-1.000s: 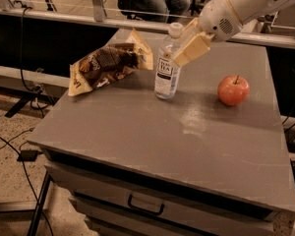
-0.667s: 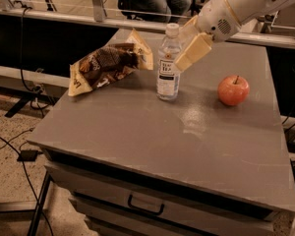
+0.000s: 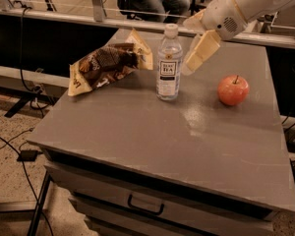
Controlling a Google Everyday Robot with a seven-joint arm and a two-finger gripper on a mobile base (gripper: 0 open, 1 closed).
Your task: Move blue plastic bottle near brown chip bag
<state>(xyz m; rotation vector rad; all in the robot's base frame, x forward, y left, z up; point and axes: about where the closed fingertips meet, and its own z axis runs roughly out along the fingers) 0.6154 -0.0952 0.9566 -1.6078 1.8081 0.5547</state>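
Note:
The blue plastic bottle stands upright on the grey table, left of centre at the back. It is clear, with a white cap and a dark label. The brown chip bag lies just to its left, its near corner a short gap from the bottle. My gripper hangs just right of the bottle's upper half. It is open and holds nothing, and its tan fingers are clear of the bottle.
A red apple sits on the table to the right of the bottle, below my arm. The table's front has a drawer with a handle. A railing and a seated person are behind the table. Cables lie on the floor at the left.
My gripper has drawn back a little to the right, off the bottle's top. The bottle stays standing in the same place beside the bag.

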